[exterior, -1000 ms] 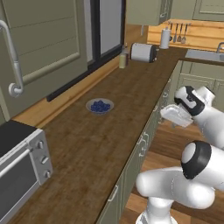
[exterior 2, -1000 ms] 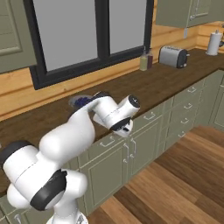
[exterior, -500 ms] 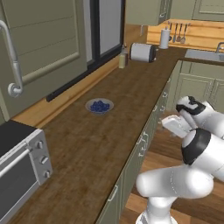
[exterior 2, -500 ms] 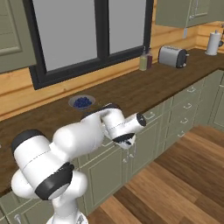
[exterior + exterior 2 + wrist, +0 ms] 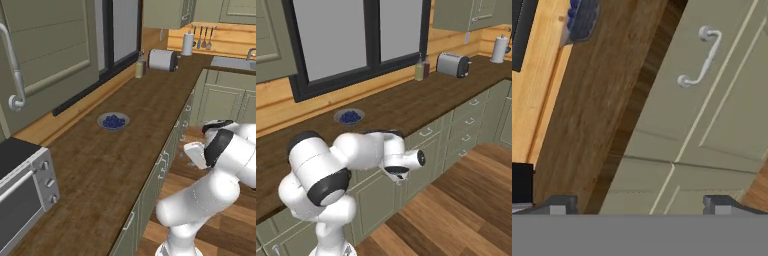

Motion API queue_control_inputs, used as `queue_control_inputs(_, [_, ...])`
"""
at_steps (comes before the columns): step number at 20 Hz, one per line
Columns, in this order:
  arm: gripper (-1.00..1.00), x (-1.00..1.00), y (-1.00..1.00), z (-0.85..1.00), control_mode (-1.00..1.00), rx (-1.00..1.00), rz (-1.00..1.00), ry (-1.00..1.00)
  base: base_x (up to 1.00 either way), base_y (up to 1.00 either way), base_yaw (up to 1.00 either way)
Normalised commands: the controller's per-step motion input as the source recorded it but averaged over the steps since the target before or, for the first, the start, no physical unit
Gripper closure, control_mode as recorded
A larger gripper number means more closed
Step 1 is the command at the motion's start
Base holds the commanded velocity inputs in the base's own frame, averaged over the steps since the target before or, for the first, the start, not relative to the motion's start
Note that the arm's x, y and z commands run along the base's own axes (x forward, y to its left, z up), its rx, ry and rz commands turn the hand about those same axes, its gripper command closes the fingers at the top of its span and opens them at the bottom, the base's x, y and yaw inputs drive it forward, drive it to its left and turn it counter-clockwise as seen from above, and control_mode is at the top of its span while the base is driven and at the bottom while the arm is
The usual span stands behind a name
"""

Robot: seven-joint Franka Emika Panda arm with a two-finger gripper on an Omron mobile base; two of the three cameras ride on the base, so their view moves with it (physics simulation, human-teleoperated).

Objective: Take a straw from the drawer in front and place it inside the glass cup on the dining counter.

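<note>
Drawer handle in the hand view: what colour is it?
Silver, on a sage-green front. The handle shows best in the hand view.

Both base cameras are looking down along the counter from behind, sharing the blueberry bowl and toaster; the hand camera is facing the drawer closely.

Just past my claw, the worktop is carrying a berry bowl ahead to the left; farther along are sitting a toaster, bottle and paper roll.
</note>
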Motion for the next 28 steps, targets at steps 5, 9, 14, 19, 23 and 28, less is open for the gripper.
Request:
queue_control_inputs(5, [-1.00,0.24,0.00,-0.35,-1.00,0.18,0.00,0.00,0.00,0.00,0.00])
queue_control_inputs(9, [-1.00,0.42,0.06,-0.26,-1.00,0.17,-0.01,0.02,0.00,0.00,0.00])
queue_control_inputs(14, [-1.00,0.47,0.04,-0.26,-1.00,0.14,-0.01,0.02,0.00,0.00,0.00])
queue_control_inputs(19, [-1.00,0.42,0.00,-0.30,-1.00,0.11,0.00,0.03,0.00,0.00,0.00])
queue_control_inputs(23, [-1.00,0.39,0.00,-0.29,-1.00,0.11,0.00,0.02,0.00,0.00,0.00])
queue_control_inputs(28, [-1.00,0.51,0.03,-0.20,-1.00,0.10,0.00,0.01,0.00,0.00,0.00])
